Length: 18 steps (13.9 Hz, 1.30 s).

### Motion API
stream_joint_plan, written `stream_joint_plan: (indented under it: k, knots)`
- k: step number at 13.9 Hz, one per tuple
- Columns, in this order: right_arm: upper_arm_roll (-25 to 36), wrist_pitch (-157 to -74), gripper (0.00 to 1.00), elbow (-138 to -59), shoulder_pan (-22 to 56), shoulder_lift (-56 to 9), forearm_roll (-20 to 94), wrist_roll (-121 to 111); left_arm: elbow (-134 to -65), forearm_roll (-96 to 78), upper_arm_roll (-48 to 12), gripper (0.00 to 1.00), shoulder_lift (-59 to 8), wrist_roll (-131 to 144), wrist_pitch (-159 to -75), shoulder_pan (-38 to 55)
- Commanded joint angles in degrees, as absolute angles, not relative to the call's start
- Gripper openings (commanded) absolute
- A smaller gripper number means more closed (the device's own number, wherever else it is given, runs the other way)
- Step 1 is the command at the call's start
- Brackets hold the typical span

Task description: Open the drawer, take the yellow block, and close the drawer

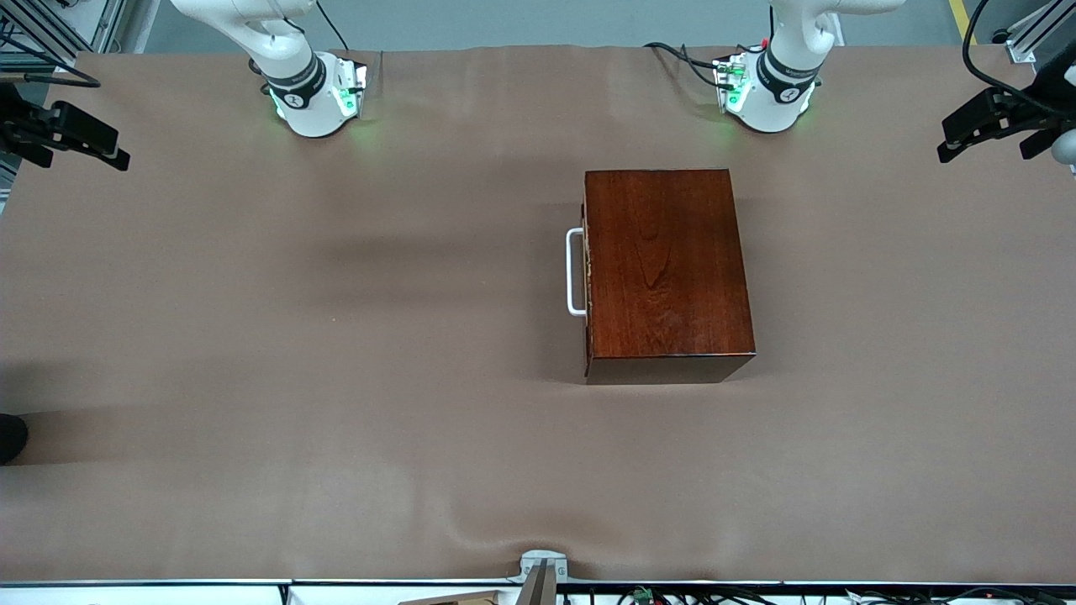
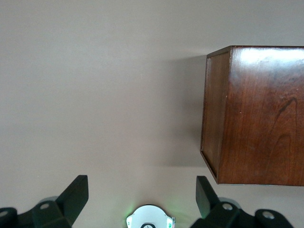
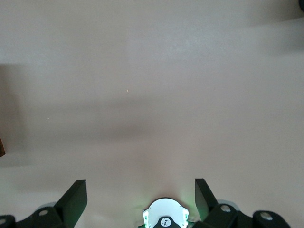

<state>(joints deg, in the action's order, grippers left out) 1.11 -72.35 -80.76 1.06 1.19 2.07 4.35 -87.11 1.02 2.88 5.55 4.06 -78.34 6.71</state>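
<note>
The glossy mahogany box (image 1: 664,269) stands on the table toward the left arm's end. Its drawer (image 1: 587,336) is pushed fully in, and the white U-shaped handle (image 1: 575,272) faces the right arm's end. The yellow block is hidden. Both hands show in the front view. In the left wrist view my left gripper (image 2: 141,187) hangs open and empty high over the brown cloth near its own base, with the box (image 2: 266,118) off to one side. My right gripper (image 3: 141,189) is also open and empty, high over bare cloth by its base.
A brown cloth (image 1: 336,378) covers the whole table. Black grippers jut in at both ends near the robots' bases (image 1: 315,97) (image 1: 769,88). A dark object (image 1: 10,437) pokes in at the right arm's end. A metal clamp (image 1: 542,567) sits on the front edge.
</note>
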Motion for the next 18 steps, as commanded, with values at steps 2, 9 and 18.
stream_joint_plan:
  k: [2, 9, 18]
  knots:
    - [0.18, -72.69, 1.00, -81.12, 0.26, 1.76, 1.41, 3.60, -84.46, 2.20, 2.81, 1.00, 4.66, 4.04, -76.64, 7.47]
    - [0.18, -72.51, 1.00, -81.21, -1.14, 1.76, 1.41, 3.60, -84.46, 2.29, -2.36, 1.00, 3.00, 7.47, -76.73, 7.65]
    - [0.09, -71.54, 1.00, -81.12, -0.53, 1.76, 1.49, 3.69, -76.56, 3.69, -14.24, 1.00, -10.70, 13.60, -77.60, 12.11]
